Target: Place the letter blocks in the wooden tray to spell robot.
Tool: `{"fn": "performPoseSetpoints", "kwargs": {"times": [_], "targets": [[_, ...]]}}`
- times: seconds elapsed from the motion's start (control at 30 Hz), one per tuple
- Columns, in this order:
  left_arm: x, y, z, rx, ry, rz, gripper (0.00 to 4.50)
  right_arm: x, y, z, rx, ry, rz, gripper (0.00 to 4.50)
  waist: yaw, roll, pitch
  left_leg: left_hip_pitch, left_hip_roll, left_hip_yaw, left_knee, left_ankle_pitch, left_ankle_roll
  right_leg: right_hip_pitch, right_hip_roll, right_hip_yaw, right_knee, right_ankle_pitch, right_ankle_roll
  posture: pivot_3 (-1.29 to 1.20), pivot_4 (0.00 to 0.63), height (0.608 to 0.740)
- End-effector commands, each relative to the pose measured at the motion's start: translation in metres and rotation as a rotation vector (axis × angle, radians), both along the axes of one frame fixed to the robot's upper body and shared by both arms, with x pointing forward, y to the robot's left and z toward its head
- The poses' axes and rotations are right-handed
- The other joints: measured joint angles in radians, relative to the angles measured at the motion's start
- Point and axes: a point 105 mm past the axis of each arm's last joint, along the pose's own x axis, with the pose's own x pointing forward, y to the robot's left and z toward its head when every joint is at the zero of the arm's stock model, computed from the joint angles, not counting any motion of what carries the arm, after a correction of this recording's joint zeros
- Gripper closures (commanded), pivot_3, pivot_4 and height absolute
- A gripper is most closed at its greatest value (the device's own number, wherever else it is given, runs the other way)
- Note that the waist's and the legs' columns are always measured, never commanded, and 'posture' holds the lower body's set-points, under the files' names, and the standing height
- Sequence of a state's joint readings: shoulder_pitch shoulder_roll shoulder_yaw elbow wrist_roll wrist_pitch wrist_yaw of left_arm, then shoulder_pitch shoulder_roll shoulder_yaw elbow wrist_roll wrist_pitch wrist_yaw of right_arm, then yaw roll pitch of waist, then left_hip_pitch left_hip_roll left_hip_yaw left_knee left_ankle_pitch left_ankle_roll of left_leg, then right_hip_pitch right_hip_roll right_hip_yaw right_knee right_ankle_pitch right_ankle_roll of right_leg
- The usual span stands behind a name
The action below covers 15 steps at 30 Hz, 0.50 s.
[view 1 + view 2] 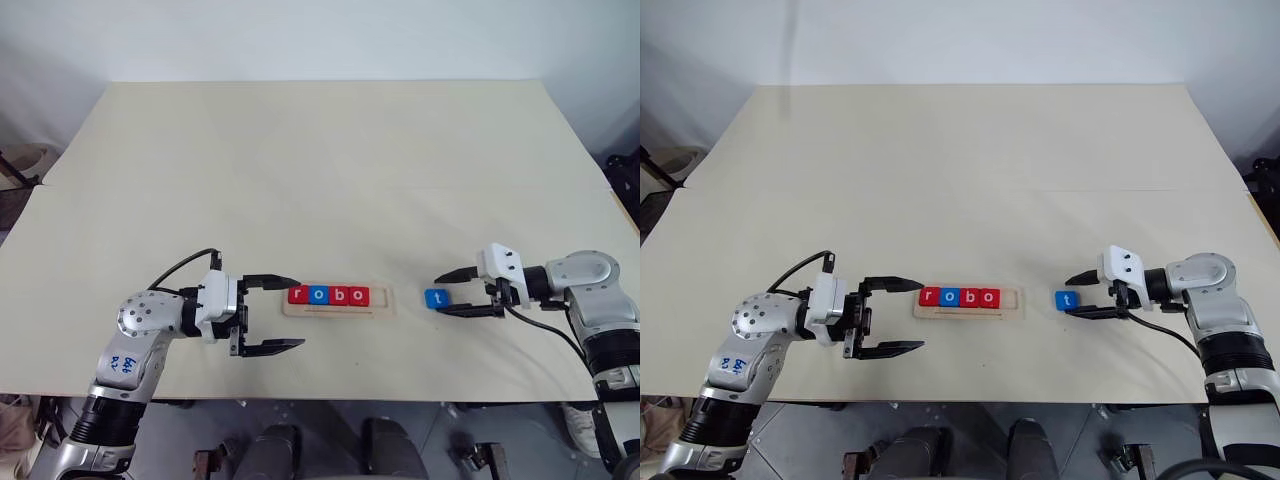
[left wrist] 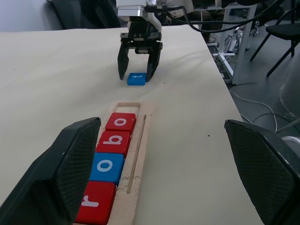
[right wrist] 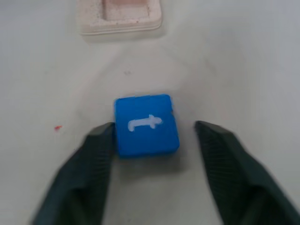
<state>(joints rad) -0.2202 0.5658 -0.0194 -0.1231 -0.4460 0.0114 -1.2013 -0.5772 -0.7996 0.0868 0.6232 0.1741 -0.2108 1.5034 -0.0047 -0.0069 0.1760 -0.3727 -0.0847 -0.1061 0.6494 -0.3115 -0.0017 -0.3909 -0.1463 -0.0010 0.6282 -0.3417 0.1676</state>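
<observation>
Head view: tray holds r, o, b, o; its right end slot is bare. The t block lies on the tabletop right of the tray, between the right gripper's parted fingers. Left gripper gapes wide at the tray's left end.

Right wrist view: one finger touches the t block, the other stands clear; not yet clamped.
</observation>
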Motion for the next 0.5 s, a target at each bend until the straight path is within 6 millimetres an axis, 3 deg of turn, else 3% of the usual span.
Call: {"fn": "performPoseSetpoints", "kwargs": {"times": [0.03, 0.23, 0.5], "targets": [[-0.004, 0.000, 0.007, -0.003, -0.043, -0.003, 0.00, 0.000, 0.004, -0.003, 0.000, -0.002, 0.019, 2.89, 0.000, 0.000, 0.000, 0.000, 0.000, 0.000, 0.000, 0.000, 0.000, 0.000, 0.000, 0.000, 0.000, 0.000, 0.000, 0.00, 0.150, 0.740], [-0.002, 0.004, 0.006, 0.000, -0.039, 0.020, 0.00, -0.002, 0.018, 0.016, 0.081, -0.006, 0.053, 3.02, -0.003, 0.000, 0.000, 0.000, 0.001, 0.000, 0.000, 0.000, -0.001, -0.001, 0.001, 0.000, 0.000, 0.000, 0.000, 0.00, 0.150, 0.740], [0.002, 0.005, 0.002, -0.006, -0.030, 0.040, 0.00, -0.001, 0.062, 0.030, 0.140, 0.006, 0.085, 3.02, 0.003, 0.000, 0.000, 0.000, 0.001, 0.000, 0.000, 0.000, -0.001, -0.001, 0.001, 0.000, 0.000, 0.000, 0.000, 0.00, 0.150, 0.740]]}}
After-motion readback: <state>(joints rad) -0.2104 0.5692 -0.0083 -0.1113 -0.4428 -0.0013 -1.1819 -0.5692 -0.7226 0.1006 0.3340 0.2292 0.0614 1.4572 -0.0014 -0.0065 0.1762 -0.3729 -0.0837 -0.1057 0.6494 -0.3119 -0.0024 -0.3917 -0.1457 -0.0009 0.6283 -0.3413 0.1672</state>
